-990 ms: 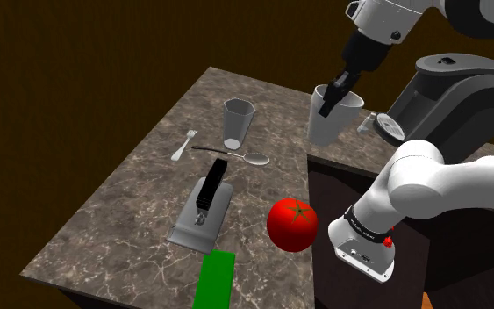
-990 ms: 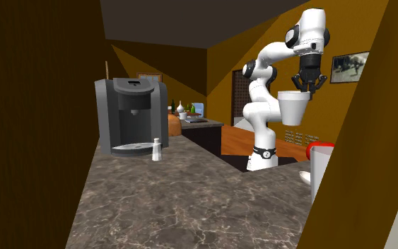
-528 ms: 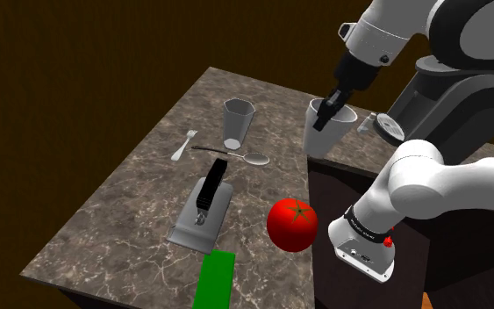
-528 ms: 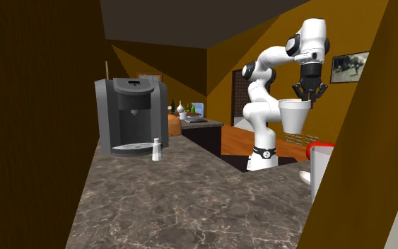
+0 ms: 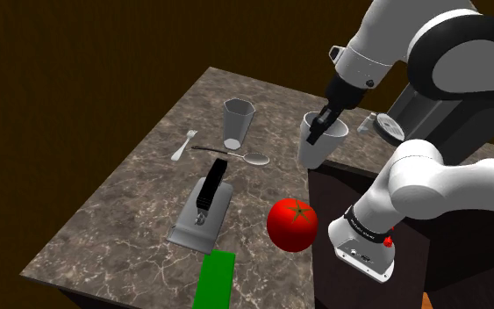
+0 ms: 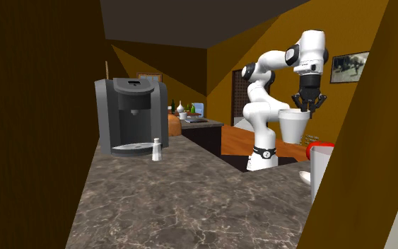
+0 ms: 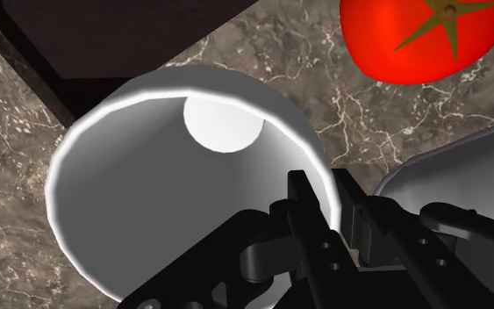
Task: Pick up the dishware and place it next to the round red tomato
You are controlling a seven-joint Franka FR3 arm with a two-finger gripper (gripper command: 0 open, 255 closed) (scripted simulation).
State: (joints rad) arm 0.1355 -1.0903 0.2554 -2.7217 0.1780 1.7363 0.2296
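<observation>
The shoulder view shows a fork [image 5: 182,146], a spoon [image 5: 245,156] and a grey glass [image 5: 237,123] on the marble counter [image 5: 131,211]. The second exterior view shows a coffee machine [image 6: 130,117]. The wrist view looks down into the cup [image 7: 175,176]. It is plain white, wide on top, with a small round bottom. The gripper [image 7: 334,193] pinches its rim tight. The cup is low at the counter's edge, near the red tomato [image 7: 420,35].

The tomato [image 7: 416,39] runs off the wrist view's edge, the gripper [image 7: 325,200] covers part of the cup [image 7: 139,167] at its rim, and a green block [image 5: 211,279] is cut by the shoulder view's bottom edge.
</observation>
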